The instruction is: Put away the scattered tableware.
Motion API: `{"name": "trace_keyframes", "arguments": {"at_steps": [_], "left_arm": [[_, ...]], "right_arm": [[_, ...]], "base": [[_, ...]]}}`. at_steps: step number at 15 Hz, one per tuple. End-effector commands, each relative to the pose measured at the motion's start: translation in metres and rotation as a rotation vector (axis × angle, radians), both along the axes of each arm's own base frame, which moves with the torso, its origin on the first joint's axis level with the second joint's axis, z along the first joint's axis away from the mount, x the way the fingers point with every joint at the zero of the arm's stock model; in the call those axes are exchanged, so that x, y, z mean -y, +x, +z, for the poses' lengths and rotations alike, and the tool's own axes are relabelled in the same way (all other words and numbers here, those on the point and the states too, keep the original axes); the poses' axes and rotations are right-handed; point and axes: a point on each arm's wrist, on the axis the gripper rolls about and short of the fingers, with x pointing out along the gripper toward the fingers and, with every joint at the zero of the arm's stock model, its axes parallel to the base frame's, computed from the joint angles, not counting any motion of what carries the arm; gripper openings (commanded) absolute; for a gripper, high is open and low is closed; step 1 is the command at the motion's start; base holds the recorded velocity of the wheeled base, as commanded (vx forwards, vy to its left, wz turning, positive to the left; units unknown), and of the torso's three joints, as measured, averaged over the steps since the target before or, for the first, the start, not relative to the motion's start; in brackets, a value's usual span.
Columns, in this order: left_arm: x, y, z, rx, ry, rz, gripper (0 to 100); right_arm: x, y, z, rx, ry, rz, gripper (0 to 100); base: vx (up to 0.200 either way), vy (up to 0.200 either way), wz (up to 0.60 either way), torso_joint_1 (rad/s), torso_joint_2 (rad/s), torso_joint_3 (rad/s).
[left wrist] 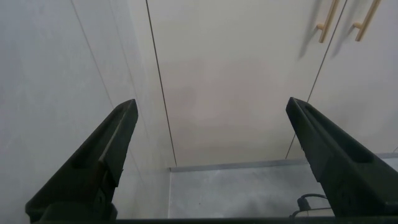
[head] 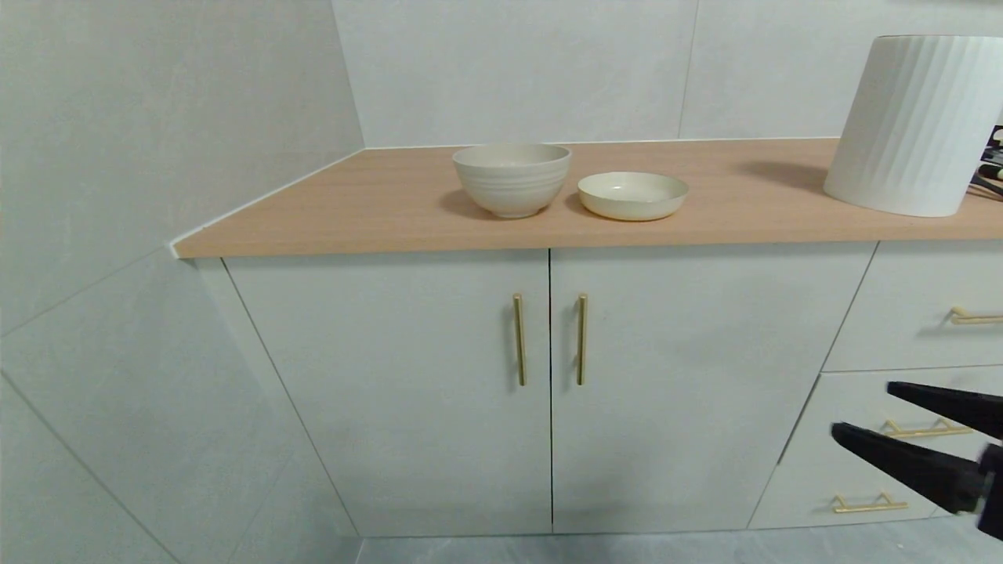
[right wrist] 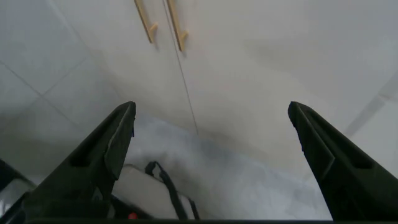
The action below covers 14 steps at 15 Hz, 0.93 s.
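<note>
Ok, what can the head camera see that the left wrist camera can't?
Head view: the bowl and the small plate on the wooden countertop, plus the right gripper, open. Left wrist view: the left gripper, open, low by the floor. Both: the white cabinet doors with gold handles.

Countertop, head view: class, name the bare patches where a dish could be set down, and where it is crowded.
On the countertop, bare room lies between its left end and the bowl, and again between the shallow dish and the white ribbed container. Crowded: bowl and dish stand close, with only a narrow gap.
</note>
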Motion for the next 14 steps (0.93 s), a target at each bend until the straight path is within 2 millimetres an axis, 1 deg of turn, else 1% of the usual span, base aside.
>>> {"name": "trace_keyframes", "arguments": {"at_steps": [1, 2, 3, 4, 5, 6, 7, 9, 10, 11, 12, 14], "left_arm": [[0.0, 0.0, 0.0, -0.001, 0.0, 0.0, 100], [0.0, 0.0, 0.0, -0.001, 0.0, 0.0, 100], [0.0, 0.0, 0.0, -0.001, 0.0, 0.0, 100], [0.0, 0.0, 0.0, -0.001, 0.0, 0.0, 100], [0.0, 0.0, 0.0, -0.001, 0.0, 0.0, 100], [0.0, 0.0, 0.0, -0.001, 0.0, 0.0, 100], [0.0, 0.0, 0.0, -0.001, 0.0, 0.0, 100], [0.0, 0.0, 0.0, -0.001, 0.0, 0.0, 100], [0.0, 0.0, 0.0, -0.001, 0.0, 0.0, 100], [0.0, 0.0, 0.0, -0.001, 0.0, 0.0, 100], [0.0, 0.0, 0.0, -0.001, 0.0, 0.0, 100], [0.0, 0.0, 0.0, -0.001, 0.0, 0.0, 100]], "right_arm": [[-0.048, 0.088, -0.023, -0.023, -0.013, 0.05, 100], [-0.058, 0.103, -0.023, 0.006, -0.004, 0.061, 100], [-0.067, 0.113, -0.023, 0.027, 0.008, 0.076, 100], [-0.082, 0.13, -0.023, 0.046, 0.018, 0.1, 100], [-0.092, 0.139, -0.024, 0.044, 0.02, 0.118, 100], [-0.096, 0.142, -0.024, 0.045, 0.024, 0.125, 100], [-0.105, 0.149, -0.025, 0.043, 0.038, 0.137, 100], [-0.128, 0.166, -0.022, 0.05, 0.075, 0.166, 100], [-0.141, 0.166, -0.032, 0.01, 0.084, 0.189, 100], [-0.146, 0.165, -0.037, -0.009, 0.086, 0.195, 100], [-0.148, 0.164, -0.04, -0.026, 0.096, 0.197, 100], [-0.148, 0.164, -0.037, -0.046, 0.138, 0.191, 100]], "base": [[0.0, 0.0, 0.0, 0.0, 0.0, 0.0], [0.0, 0.0, 0.0, 0.0, 0.0, 0.0], [0.0, 0.0, 0.0, 0.0, 0.0, 0.0], [0.0, 0.0, 0.0, 0.0, 0.0, 0.0], [0.0, 0.0, 0.0, 0.0, 0.0, 0.0], [0.0, 0.0, 0.0, 0.0, 0.0, 0.0], [0.0, 0.0, 0.0, 0.0, 0.0, 0.0], [0.0, 0.0, 0.0, 0.0, 0.0, 0.0], [0.0, 0.0, 0.0, 0.0, 0.0, 0.0], [0.0, 0.0, 0.0, 0.0, 0.0, 0.0], [0.0, 0.0, 0.0, 0.0, 0.0, 0.0], [0.0, 0.0, 0.0, 0.0, 0.0, 0.0]]}}
